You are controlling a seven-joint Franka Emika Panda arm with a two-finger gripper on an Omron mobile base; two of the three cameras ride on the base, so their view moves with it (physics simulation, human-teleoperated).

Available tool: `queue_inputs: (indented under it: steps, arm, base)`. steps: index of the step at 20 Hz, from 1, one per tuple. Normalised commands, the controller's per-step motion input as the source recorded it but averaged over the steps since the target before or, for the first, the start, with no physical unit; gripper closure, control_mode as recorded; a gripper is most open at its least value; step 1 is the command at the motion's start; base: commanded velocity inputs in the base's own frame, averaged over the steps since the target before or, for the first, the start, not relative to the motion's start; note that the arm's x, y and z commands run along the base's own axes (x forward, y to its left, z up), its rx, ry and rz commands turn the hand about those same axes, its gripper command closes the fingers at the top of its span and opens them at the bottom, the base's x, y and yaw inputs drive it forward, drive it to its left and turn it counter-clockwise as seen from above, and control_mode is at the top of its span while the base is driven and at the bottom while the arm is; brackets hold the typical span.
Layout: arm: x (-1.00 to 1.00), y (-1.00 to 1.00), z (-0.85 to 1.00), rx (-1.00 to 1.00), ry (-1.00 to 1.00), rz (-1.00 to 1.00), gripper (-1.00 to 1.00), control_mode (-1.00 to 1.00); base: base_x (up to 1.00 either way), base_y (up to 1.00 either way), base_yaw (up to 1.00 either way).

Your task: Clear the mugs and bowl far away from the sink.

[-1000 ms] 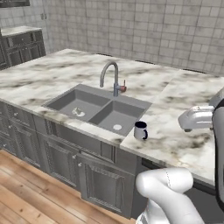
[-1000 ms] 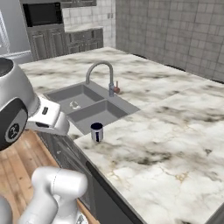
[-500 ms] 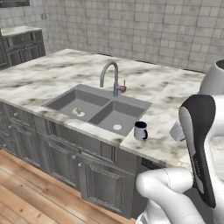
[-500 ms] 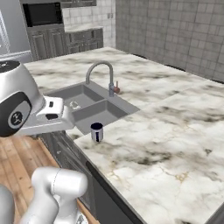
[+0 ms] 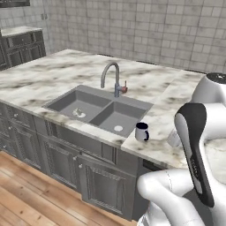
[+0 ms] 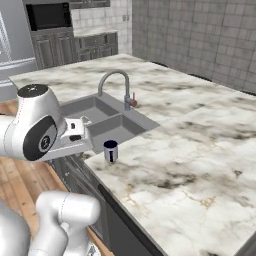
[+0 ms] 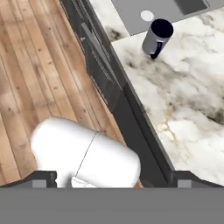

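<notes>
Looking over the counter, you have one mug in sight, standing upright on the marble just beside the right-hand basin of the sink, close to the counter's front edge; its handle points away from the sink and its dark navy inside faces up. From the hand camera the same mug sits near the top of the picture, well apart from your gripper, whose two dark finger tips stand spread wide with nothing between them, above the wooden floor and the cabinet front rather than above the marble. Expect the mug to be stiff, light and glossy, so probably slippery; a glazed wall gives the pads little bite, and it would likely chip or crack if it dropped to the floor so near that edge. You would do best to take it across the body, one finger on each side of the wall, a little below the rim, with the handle left out of the jaws' way so it cannot twist the mug as you close. Coming down from above seems safer than nudging it sideways. Neither the bowl nor a second mug can be placed from these pictures.
</notes>
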Motion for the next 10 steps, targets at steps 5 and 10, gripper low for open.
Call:
queue_inputs:
  steps: [5,10]
  arm:
    - [0.33,0.0,-0.19,0.02,0.0,0.05,-1.0,-1.0]
    - [0.38,0.0,-0.17,0.0,0.03,-0.06,-1.0,-1.0]
  base:
    - [0.0,0.0,0.0]
    - [0.0,0.0,0.0]
